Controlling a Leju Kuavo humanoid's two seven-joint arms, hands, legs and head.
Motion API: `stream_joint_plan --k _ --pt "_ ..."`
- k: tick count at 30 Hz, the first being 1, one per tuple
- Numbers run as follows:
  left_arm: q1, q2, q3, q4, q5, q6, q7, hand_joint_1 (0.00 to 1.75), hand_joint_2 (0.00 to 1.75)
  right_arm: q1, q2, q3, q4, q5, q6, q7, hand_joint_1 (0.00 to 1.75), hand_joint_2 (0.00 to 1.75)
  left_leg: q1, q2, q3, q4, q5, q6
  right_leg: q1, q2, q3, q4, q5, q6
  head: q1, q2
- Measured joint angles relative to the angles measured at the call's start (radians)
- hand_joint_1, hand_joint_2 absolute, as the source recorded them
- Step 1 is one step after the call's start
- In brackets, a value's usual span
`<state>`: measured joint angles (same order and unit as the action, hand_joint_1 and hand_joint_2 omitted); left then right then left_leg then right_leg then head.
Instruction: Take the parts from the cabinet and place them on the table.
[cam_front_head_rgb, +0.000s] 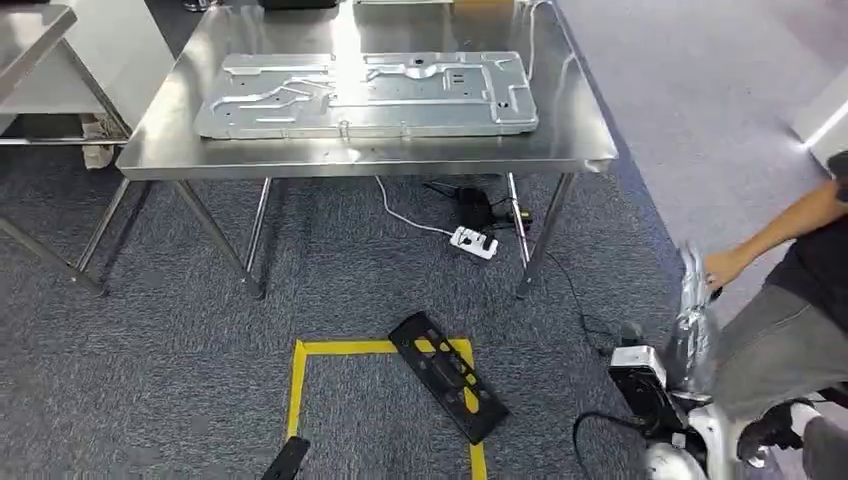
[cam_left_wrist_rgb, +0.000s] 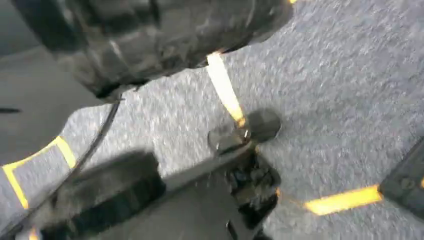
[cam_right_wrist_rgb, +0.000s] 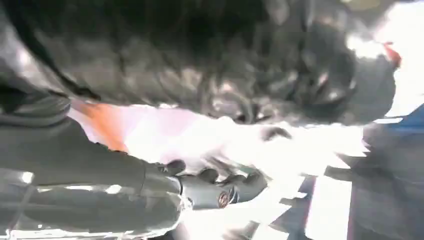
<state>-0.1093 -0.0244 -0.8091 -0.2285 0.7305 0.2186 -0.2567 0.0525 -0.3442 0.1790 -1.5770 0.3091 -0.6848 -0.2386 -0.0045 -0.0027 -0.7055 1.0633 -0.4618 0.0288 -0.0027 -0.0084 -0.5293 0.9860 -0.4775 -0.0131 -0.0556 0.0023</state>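
A large grey stamped metal panel (cam_front_head_rgb: 365, 95) lies flat on the steel table (cam_front_head_rgb: 370, 155). On the carpet, a black slotted part (cam_front_head_rgb: 447, 375) lies across the yellow tape square (cam_front_head_rgb: 300, 385). At the lower right, my right hand (cam_front_head_rgb: 690, 395) holds a shiny silver part (cam_front_head_rgb: 692, 320) upright. A person's hand (cam_front_head_rgb: 722, 266) touches the top of that part. In the blurred right wrist view, my right hand (cam_right_wrist_rgb: 150, 185) shows dark fingers (cam_right_wrist_rgb: 215, 176) against something bright. My left hand (cam_left_wrist_rgb: 100, 195) is a dark blur over the carpet, so its fingers are unreadable.
The person (cam_front_head_rgb: 800, 300) stands close on my right. A white power strip (cam_front_head_rgb: 473, 241) and cables lie under the table. A second steel table (cam_front_head_rgb: 30, 40) stands at the far left. A black piece (cam_front_head_rgb: 287, 460) sits at the bottom edge by the tape.
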Motion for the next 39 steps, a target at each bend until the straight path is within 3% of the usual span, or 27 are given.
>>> stream_joint_plan --k 2,3,5,7,8,10,11,12,16,17,18,19,20,21,22,23,24,25,26,27,30,31,32,34,35,37,39 --pt "0.015 -0.003 0.003 0.000 0.010 0.003 0.005 0.00 0.00 -0.009 0.048 -0.030 0.204 -0.032 0.004 -0.067 0.00 0.00 0.003 0.000 -0.029 0.129 -0.125 -0.014 -0.004 -0.004 -0.029 0.000 0.025 -0.006 -0.003 0.000" --pt "0.016 -0.006 0.003 0.000 0.012 0.005 0.009 0.00 0.00 -0.021 0.075 -0.031 0.322 -0.041 0.017 -0.084 0.00 0.00 0.005 0.001 -0.035 0.196 -0.151 -0.020 -0.005 -0.005 -0.046 0.001 0.038 -0.006 -0.003 0.000" --pt "0.016 -0.008 0.005 0.000 0.013 0.006 0.014 0.00 0.00 -0.039 0.118 -0.033 0.512 -0.054 0.057 -0.087 0.00 0.00 0.007 0.001 -0.015 0.248 -0.108 -0.027 -0.008 -0.006 -0.081 0.006 0.062 -0.002 -0.003 0.000" --pt "0.017 -0.009 0.006 0.000 0.015 0.006 0.018 0.00 0.00 -0.041 0.156 -0.036 0.648 -0.062 0.113 -0.065 0.00 0.00 0.007 0.000 0.069 0.171 -0.033 -0.025 -0.011 -0.008 -0.116 0.012 0.082 0.004 -0.003 0.000" --pt "0.018 -0.009 0.006 0.000 0.015 0.006 0.018 0.00 0.00 -0.045 0.170 -0.036 0.703 -0.066 0.139 -0.053 0.00 0.00 0.007 -0.001 0.148 0.074 -0.030 -0.019 -0.012 -0.006 -0.132 0.016 0.093 0.007 -0.003 0.000" --pt "0.014 -0.009 0.007 0.000 0.015 0.005 0.019 0.00 0.00 -0.045 0.202 -0.036 0.792 -0.071 0.168 -0.036 0.00 0.00 -0.003 -0.005 0.277 -0.119 -0.103 -0.005 -0.011 -0.004 -0.142 0.018 0.110 0.018 -0.003 0.000" --pt "0.014 -0.010 0.007 0.000 0.017 0.003 0.020 0.00 0.00 -0.055 0.213 -0.036 0.839 -0.073 0.178 -0.031 0.00 0.00 -0.005 -0.005 0.263 -0.108 -0.090 0.000 -0.018 -0.004 -0.132 0.007 0.126 0.026 -0.002 0.000" --pt "0.013 -0.010 0.007 0.000 0.018 0.000 0.025 0.00 0.00 -0.069 0.224 -0.038 0.887 -0.076 0.193 -0.021 0.00 0.00 -0.010 -0.005 0.264 -0.115 -0.090 0.005 -0.020 -0.002 -0.132 0.006 0.136 0.034 -0.017 0.000" --pt "0.013 -0.010 0.007 0.000 0.021 -0.001 0.030 0.00 0.00 -0.074 0.233 -0.038 0.892 -0.076 0.195 -0.020 0.00 0.00 -0.013 -0.004 0.261 -0.109 -0.089 0.007 -0.019 -0.001 -0.132 0.005 0.141 0.037 -0.018 0.000" --pt "0.015 -0.010 0.007 0.000 0.024 -0.002 0.035 0.00 0.00 -0.078 0.239 -0.040 0.939 -0.084 0.222 -0.002 0.00 0.00 -0.005 -0.002 0.255 -0.117 -0.070 0.019 -0.015 0.003 -0.134 0.001 0.150 0.045 -0.010 0.000" --pt "0.014 -0.011 0.007 0.000 0.032 -0.008 0.048 0.00 0.00 -0.090 0.266 -0.049 1.063 -0.123 0.388 0.075 0.00 0.00 -0.006 0.007 0.211 -0.117 -0.031 0.042 -0.019 0.007 -0.180 0.155 -0.046 0.045 0.005 0.000" --pt "0.014 -0.011 0.007 0.000 0.033 -0.011 0.051 0.00 0.00 -0.091 0.274 -0.049 1.087 -0.129 0.443 0.096 0.00 0.00 -0.008 0.008 0.194 -0.116 -0.018 0.042 -0.017 0.007 -0.197 0.241 -0.104 0.046 0.006 0.000" --pt "0.013 -0.011 0.007 0.000 0.033 -0.013 0.056 0.00 0.00 -0.093 0.282 -0.049 1.104 -0.129 0.473 0.111 0.00 0.00 -0.012 0.008 0.179 -0.115 -0.007 0.043 -0.017 0.007 -0.205 0.303 -0.121 0.047 0.006 0.000" --pt "0.014 -0.011 0.007 0.000 0.035 -0.014 0.058 0.00 0.00 -0.097 0.288 -0.049 1.123 -0.129 0.503 0.132 0.00 0.00 -0.014 0.011 0.159 -0.112 0.005 0.042 -0.017 0.007 -0.202 0.344 -0.100 0.047 0.005 0.000" --pt "0.014 -0.011 0.007 0.000 0.039 -0.013 0.059 0.00 0.00 -0.102 0.294 -0.049 1.138 -0.128 0.520 0.145 0.00 0.00 -0.015 0.011 0.142 -0.108 0.013 0.041 -0.016 0.007 -0.187 0.351 -0.055 0.046 0.005 0.000" --pt "0.014 -0.011 0.007 0.000 0.046 -0.008 0.059 0.00 0.00 -0.106 0.300 -0.049 1.159 -0.122 0.541 0.162 0.00 0.00 -0.015 0.014 0.120 -0.101 0.022 0.039 -0.016 0.007 -0.157 0.331 0.009 0.044 0.005 0.000" --pt "0.014 -0.011 0.007 0.000 0.051 -0.005 0.060 0.00 0.00 -0.109 0.306 -0.048 1.172 -0.113 0.557 0.173 0.00 0.00 -0.015 0.014 0.103 -0.092 0.029 0.036 -0.016 0.007 -0.115 0.285 0.040 0.041 0.005 0.000" --pt "0.014 -0.013 0.007 0.000 0.055 -0.001 0.060 0.00 0.00 -0.113 0.311 -0.048 1.186 -0.105 0.568 0.183 0.00 0.00 -0.015 0.014 0.088 -0.079 0.034 0.032 -0.016 0.006 -0.041 0.193 0.030 0.037 0.006 0.000" --pt "0.015 -0.015 0.007 0.000 0.058 0.002 0.060 0.00 0.00 -0.119 0.314 -0.047 1.197 -0.101 0.574 0.189 0.00 0.00 -0.019 0.013 0.076 -0.064 0.035 0.028 -0.009 0.006 0.049 0.072 -0.033 0.034 0.006 0.000" --pt "0.015 -0.016 0.007 0.000 0.058 0.002 0.060 0.00 0.00 -0.126 0.320 -0.047 1.207 -0.098 0.575 0.191 0.00 0.00 -0.019 0.015 0.072 -0.053 0.036 0.024 -0.008 0.006 0.086 -0.005 -0.079 0.028 0.003 0.000" --pt "0.015 -0.018 0.007 0.000 0.061 0.002 0.060 0.00 0.00 -0.137 0.332 -0.047 1.242 -0.092 0.577 0.194 0.00 0.00 -0.015 0.013 0.066 -0.049 0.056 0.006 -0.006 0.005 0.072 -0.002 -0.065 0.010 0.005 0.000" --pt "0.015 -0.018 0.007 0.000 0.061 0.004 0.060 0.00 0.00 -0.138 0.340 -0.045 1.252 -0.087 0.582 0.196 0.00 0.00 -0.010 0.010 0.058 -0.043 0.045 0.000 -0.010 -0.003 0.069 -0.004 -0.057 0.001 0.007 0.000" --pt "0.018 -0.018 0.007 0.000 0.063 0.008 0.062 0.00 0.00 -0.138 0.339 -0.045 1.257 -0.078 0.586 0.203 0.00 0.00 -0.008 0.008 0.048 -0.018 0.015 -0.006 -0.009 -0.007 0.063 -0.004 -0.053 -0.003 0.004 0.000" --pt "0.017 -0.018 0.007 0.000 0.074 0.019 0.072 0.00 0.00 -0.142 0.342 -0.030 1.266 -0.041 0.602 0.229 0.00 0.00 0.001 0.008 -0.006 0.125 -0.086 -0.019 -0.007 -0.016 0.049 -0.004 -0.041 -0.012 -0.002 0.000" --pt "0.015 -0.018 0.007 0.000 0.082 0.024 0.082 0.00 0.00 -0.147 0.345 -0.016 1.272 -0.020 0.614 0.245 0.00 0.00 0.004 0.008 -0.032 0.202 -0.117 -0.025 -0.006 -0.020 0.041 -0.002 -0.036 -0.012 -0.003 0.000" --pt "0.006 -0.019 0.007 0.000 0.096 0.040 0.115 0.00 0.00 -0.157 0.352 0.011 1.283 0.018 0.641 0.270 0.00 0.00 0.008 0.009 -0.028 0.238 -0.105 -0.030 -0.006 -0.030 0.029 0.003 -0.031 -0.009 -0.003 0.000" --pt "-0.011 -0.021 0.007 0.000 0.098 0.056 0.143 0.00 0.00 -0.162 0.357 0.031 1.286 0.044 0.662 0.285 0.00 0.00 0.010 0.014 0.057 0.112 -0.040 -0.030 -0.007 -0.047 0.021 0.010 -0.030 -0.008 -0.003 0.000"
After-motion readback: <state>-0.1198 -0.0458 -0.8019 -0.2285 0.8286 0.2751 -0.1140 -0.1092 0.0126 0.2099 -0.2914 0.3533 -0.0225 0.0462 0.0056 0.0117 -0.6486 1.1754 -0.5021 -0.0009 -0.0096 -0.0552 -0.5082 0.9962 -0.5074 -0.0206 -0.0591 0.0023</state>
